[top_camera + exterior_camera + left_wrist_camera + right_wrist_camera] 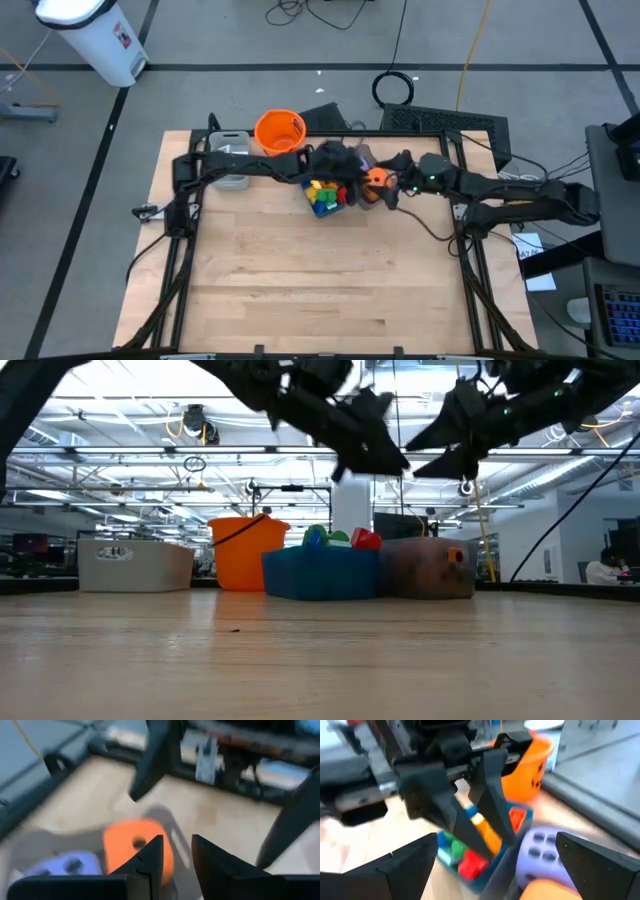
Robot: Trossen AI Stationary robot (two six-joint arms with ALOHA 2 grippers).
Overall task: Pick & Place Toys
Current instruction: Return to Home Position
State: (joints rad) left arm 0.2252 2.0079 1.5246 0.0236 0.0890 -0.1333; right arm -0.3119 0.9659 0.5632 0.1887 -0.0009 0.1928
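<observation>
The orange die point(131, 845) and the purple die point(65, 866) lie side by side in the brown tray point(425, 568). Bright bricks point(322, 193) fill the blue tray point(320, 575) beside it. My left gripper point(177, 845) hangs above the dice with a narrow gap between its fingers and nothing in it; the low view also shows it point(385, 463) well above the trays. My right gripper point(497, 840) stands wide open and bare, just right of the left gripper point(470, 805) and above the orange die.
An orange bucket point(280, 130) and a grey tray point(230, 162) stand at the table's far edge, left of the blue tray. The near half of the wooden table point(320, 290) is bare. Cables hang off the right arm point(520, 200).
</observation>
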